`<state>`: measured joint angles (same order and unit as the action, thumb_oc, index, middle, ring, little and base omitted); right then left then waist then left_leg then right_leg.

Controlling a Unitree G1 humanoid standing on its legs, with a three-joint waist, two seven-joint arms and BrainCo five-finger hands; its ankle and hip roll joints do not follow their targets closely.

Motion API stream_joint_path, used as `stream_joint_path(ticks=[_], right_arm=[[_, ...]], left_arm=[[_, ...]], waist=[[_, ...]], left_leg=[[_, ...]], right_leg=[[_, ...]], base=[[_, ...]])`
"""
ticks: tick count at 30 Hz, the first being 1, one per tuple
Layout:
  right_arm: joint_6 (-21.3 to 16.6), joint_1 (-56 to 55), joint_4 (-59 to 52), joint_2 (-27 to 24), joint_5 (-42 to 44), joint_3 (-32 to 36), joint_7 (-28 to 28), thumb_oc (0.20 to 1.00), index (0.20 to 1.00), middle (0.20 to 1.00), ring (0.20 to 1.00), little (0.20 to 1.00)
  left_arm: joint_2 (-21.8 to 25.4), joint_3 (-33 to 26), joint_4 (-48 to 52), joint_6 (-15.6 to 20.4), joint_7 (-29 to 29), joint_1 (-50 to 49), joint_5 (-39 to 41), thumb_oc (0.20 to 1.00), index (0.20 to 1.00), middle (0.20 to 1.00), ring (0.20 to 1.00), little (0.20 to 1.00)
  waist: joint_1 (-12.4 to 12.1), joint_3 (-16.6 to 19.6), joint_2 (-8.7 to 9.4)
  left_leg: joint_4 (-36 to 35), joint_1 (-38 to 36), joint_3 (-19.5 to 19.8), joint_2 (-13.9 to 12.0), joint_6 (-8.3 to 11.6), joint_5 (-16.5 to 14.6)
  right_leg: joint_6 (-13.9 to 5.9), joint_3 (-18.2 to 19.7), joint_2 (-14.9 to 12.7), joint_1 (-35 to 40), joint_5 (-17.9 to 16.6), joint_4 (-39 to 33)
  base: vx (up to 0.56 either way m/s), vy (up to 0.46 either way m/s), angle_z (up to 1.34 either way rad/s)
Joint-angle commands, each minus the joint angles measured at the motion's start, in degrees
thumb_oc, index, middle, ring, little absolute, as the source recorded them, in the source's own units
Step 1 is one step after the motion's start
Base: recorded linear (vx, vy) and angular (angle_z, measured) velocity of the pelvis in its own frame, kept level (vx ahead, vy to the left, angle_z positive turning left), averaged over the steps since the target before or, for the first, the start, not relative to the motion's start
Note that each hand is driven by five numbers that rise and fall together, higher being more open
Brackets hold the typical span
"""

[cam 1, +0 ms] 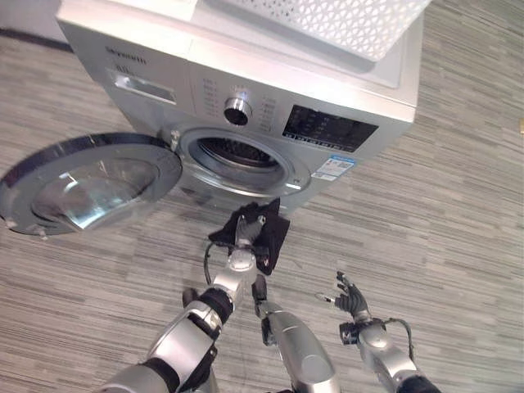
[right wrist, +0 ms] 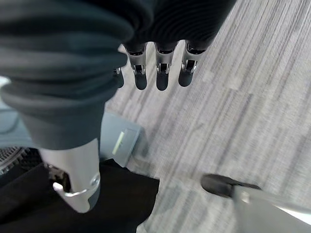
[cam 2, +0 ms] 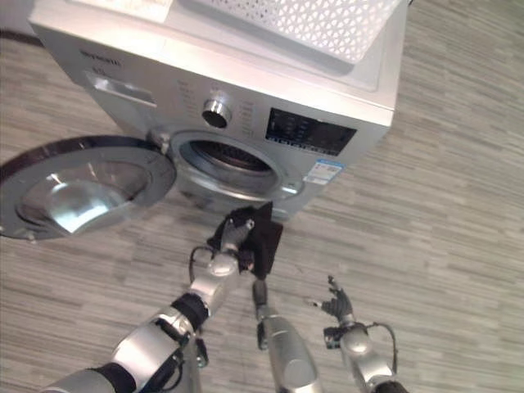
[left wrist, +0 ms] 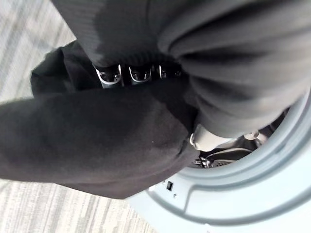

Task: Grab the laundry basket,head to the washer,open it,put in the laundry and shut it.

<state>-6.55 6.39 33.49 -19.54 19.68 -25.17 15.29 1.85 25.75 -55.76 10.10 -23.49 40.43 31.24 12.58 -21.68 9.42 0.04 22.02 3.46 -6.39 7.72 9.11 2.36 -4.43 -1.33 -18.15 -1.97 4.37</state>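
Home laundry area, silver front-loading washer (cam 1: 270, 90) with round door (cam 1: 86, 182) swung open, white perforated laundry basket (cam 1: 344, 20) on top, grey wood-look plank floor (cam 1: 442, 205)

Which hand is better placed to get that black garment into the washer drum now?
Left. The left hand already grips the black garment just below the washer's open drum. The right hand hangs open, empty, lower and farther from the drum.
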Motion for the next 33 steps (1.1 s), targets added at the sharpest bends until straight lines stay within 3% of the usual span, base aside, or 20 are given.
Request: stream_joint_path(ticks=[1, 3, 6, 8, 15, 16, 17, 19, 20, 21, 23, 26, 33], right_arm=[[-3.7, -2.5, -2.3, 0.0, 1.7, -0.3, 0.9, 1.0, 1.0, 1.0, 1.0, 1.0], [-3.9, -2.5, -2.3, 0.4, 2.0, -0.6, 0.6, 1.0, 1.0, 1.0, 1.0, 1.0], [-3.7, -2.7, -3.2, 1.1, 2.4, -0.8, 0.1, 1.0, 1.0, 1.0, 1.0, 1.0], [-3.7, -2.4, -3.3, 1.4, 2.7, -0.8, 0.2, 1.0, 1.0, 1.0, 1.0, 1.0], [-3.3, 1.6, -4.2, 1.8, 4.3, -1.1, -0.1, 1.0, 1.0, 1.0, 1.0, 1.0], [-2.8, 5.3, -2.6, 3.4, 3.9, -1.4, 0.6, 1.0, 1.0, 1.0, 1.0, 1.0], [-2.8, 5.4, -2.6, 3.5, 3.9, -1.4, 0.6, 1.0, 1.0, 1.0, 1.0, 1.0], [-2.2, 7.5, -0.9, 4.8, 3.2, -1.6, 0.9, 1.0, 1.0, 1.0, 1.0, 1.0], [-1.8, 9.7, 1.2, 6.0, 3.0, -1.5, 1.4, 1.0, 1.0, 1.0, 1.0, 1.0], [-1.7, 9.7, 1.2, 6.0, 3.0, -1.5, 1.4, 1.0, 1.0, 1.0, 1.0, 1.0], [-1.0, 11.3, 1.7, 6.7, 2.1, -2.3, 1.7, 1.0, 1.0, 1.0, 1.0, 1.0], [-0.8, 12.4, -0.1, 5.5, 1.4, -2.6, 2.4, 1.0, 1.0, 1.0, 1.0, 1.0], [-2.4, 11.9, -3.7, 4.7, 2.5, -1.7, 2.8, 1.0, 1.0, 1.0, 1.0, 1.0]], left_arm=[[-0.6, -2.8, -0.1, 5.6, -1.0, 1.6, 1.6, 0.2, 0.2, 0.2, 0.2, 0.2], [0.3, -3.4, 0.6, 6.1, -1.3, 0.9, 1.6, 0.2, 0.2, 0.2, 0.2, 0.2], [0.2, -4.6, 1.5, 6.8, -2.3, -0.5, 1.6, 0.2, 0.2, 0.2, 0.2, 0.2], [0.3, -4.7, 1.3, 7.0, -2.5, 0.0, 1.8, 0.2, 0.2, 0.2, 0.2, 0.2], [1.0, -5.4, 3.8, 7.9, -3.6, 3.5, 3.3, 0.2, 0.2, 0.2, 0.2, 0.2], [2.1, -5.8, 5.0, 7.9, -3.7, 4.2, 3.7, 0.2, 0.2, 0.2, 0.2, 0.2], [2.1, -5.8, 5.0, 7.9, -3.7, 4.2, 3.7, 0.2, 0.2, 0.2, 0.2, 0.2], [2.9, -5.6, 4.9, 7.6, -3.8, 4.9, 3.8, 0.2, 0.2, 0.2, 0.2, 0.2], [3.1, -6.2, 4.8, 7.1, -4.3, 6.1, 4.4, 0.2, 0.2, 0.2, 0.2, 0.2], [3.1, -6.2, 4.8, 7.1, -4.3, 6.1, 4.4, 0.2, 0.2, 0.2, 0.2, 0.2], [3.0, -6.9, 4.6, 6.8, -4.1, 7.8, 5.8, 0.2, 0.2, 0.2, 0.2, 0.2], [2.7, -7.9, 6.3, 7.6, -4.6, 10.6, 7.0, 0.2, 0.2, 0.2, 0.2, 0.2], [4.2, -10.6, 9.0, 10.0, -8.1, 15.1, 7.1, 0.2, 0.2, 0.2, 0.2, 0.2]], waist=[[-3.8, 2.3, 0.68], [-4.7, 2.3, 0.91], [-5.2, 2.5, -0.61], [-5.0, 2.6, -0.55], [-4.0, 0.7, 0.2], [-4.5, -0.6, 0.43], [-4.5, -0.6, 0.45], [-5.6, -1.0, 0.01], [-7.2, -0.9, -0.82], [-7.2, -0.9, -0.84], [-8.4, -1.2, -0.52], [-8.2, -3.7, 1.33], [-6.0, -4.0, 3.1]], left_leg=[[0.5, 3.8, 4.6, -4.7, -0.54, -2.6], [-2.1, 3.4, 6.4, -5.6, -0.2, -1.9], [-3.3, 1.3, 4.3, -6.5, 0.24, -0.3], [-2.3, 1.4, 3.4, -6.2, 0.3, 0.2], [9.7, 7.1, -2.9, -1.7, -2.48, -5.2], [10.8, 7.5, -5.7, -1.4, -3.49, -7.3], [10.8, 7.5, -5.7, -1.4, -3.5, -7.3], [10.5, 7.8, -7.8, -2.7, -3.6, -7.8], [10.3, 8.0, -10.5, -4.7, -3.31, -8.1], [10.3, 8.0, -10.5, -4.7, -3.3, -8.1], [10.8, 7.0, -12.4, -5.5, -2.32, -9.7], [13.2, 9.1, -12.4, -4.7, -2.92, -9.7], [13.9, 14.7, -9.9, -4.7, -2.7, -10.1]], right_leg=[[-6.56, 10.1, 4.3, 4.7, 8.0, 3.2], [-6.64, 12.2, 4.9, 6.1, 9.1, 3.6], [-6.93, 14.5, 4.6, 6.7, 10.9, 4.6], [-7.25, 14.9, 4.1, 6.3, 11.0, 5.0], [-9.39, 16.8, -0.4, 1.8, 10.8, 8.5], [-10.81, 15.5, -2.7, 0.0, 8.7, 8.4], [-10.82, 15.6, -2.7, 0.1, 8.7, 8.4], [-11.63, 8.8, -6.2, -1.1, 5.8, 8.2], [-11.23, -1.8, -10.8, 1.2, 4.8, 6.6], [-11.23, -1.8, -10.8, 1.3, 4.8, 6.6], [-11.53, -7.5, -12.8, 4.8, 4.7, 3.7], [-11.4, -7.1, -11.5, 2.2, 5.2, 4.8], [-12.23, -9.2, -11.1, -3.3, 4.5, 6.7]], base=[[0.22, 0.121, -0.74], [0.16, 0.138, -1.04], [0.1, 0.269, -0.86], [0.04, 0.298, -0.47], [-0.02, 0.304, -0.13], [-0.03, 0.209, -0.57], [-0.05, 0.266, -0.53], [-0.05, 0.118, -0.58], [-0.05, 0.111, -0.94], [-0.05, 0.136, -1.31], [0.02, 0.034, -0.93], [-0.04, -0.002, -0.23], [0.01, -0.055, 0.07]])
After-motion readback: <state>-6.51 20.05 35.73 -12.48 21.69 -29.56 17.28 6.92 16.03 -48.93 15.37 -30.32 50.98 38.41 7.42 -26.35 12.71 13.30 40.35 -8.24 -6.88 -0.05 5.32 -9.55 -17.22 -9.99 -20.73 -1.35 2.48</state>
